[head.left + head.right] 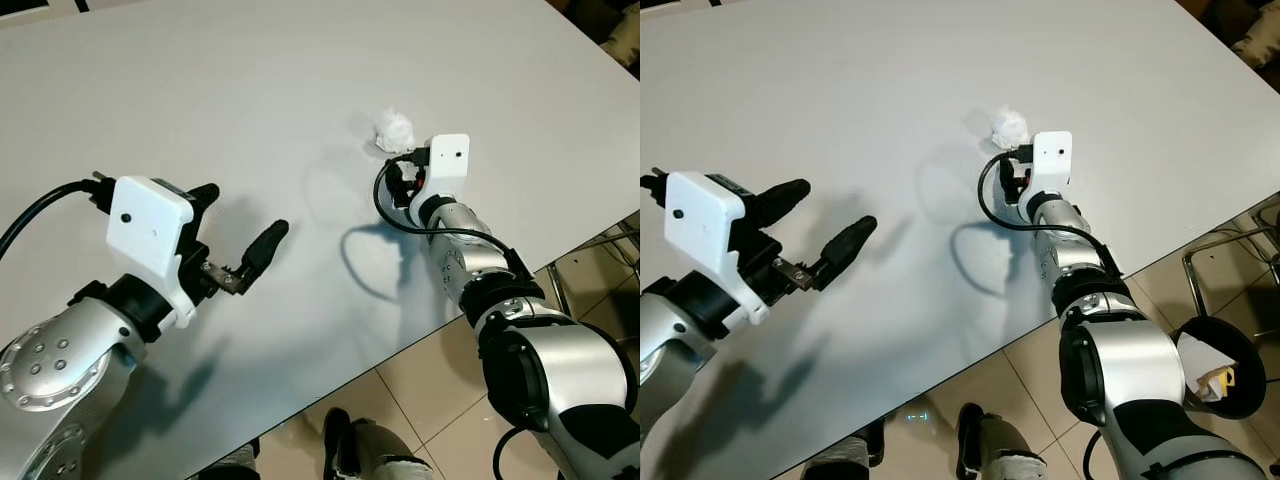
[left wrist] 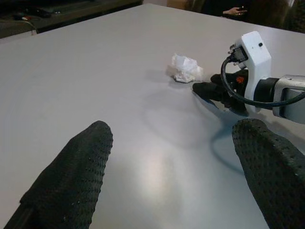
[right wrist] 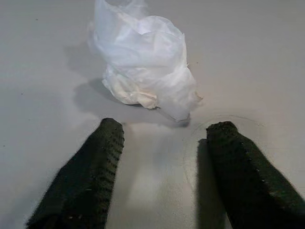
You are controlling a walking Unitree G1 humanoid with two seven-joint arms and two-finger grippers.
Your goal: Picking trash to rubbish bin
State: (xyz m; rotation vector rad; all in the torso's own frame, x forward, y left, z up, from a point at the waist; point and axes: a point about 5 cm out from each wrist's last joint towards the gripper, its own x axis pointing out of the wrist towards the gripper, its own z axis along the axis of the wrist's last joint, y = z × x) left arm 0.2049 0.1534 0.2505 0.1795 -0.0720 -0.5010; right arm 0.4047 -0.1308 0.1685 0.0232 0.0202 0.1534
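- Right wrist view is showing the crumpled tissue (image 3: 143, 62) lying on the white table (image 1: 200, 90), just ahead of the right gripper (image 3: 164, 143), whose fingers are standing apart.
- The left gripper (image 1: 245, 225) is hovering well away, also spread; the right arm is nearer.

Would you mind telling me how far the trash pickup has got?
This tissue isn't binned yet. The crumpled white tissue wad lies on the grey table. In hand: the open right gripper sits just short of it. Left: grasp, then carry to the black bin. The left gripper hovers open.
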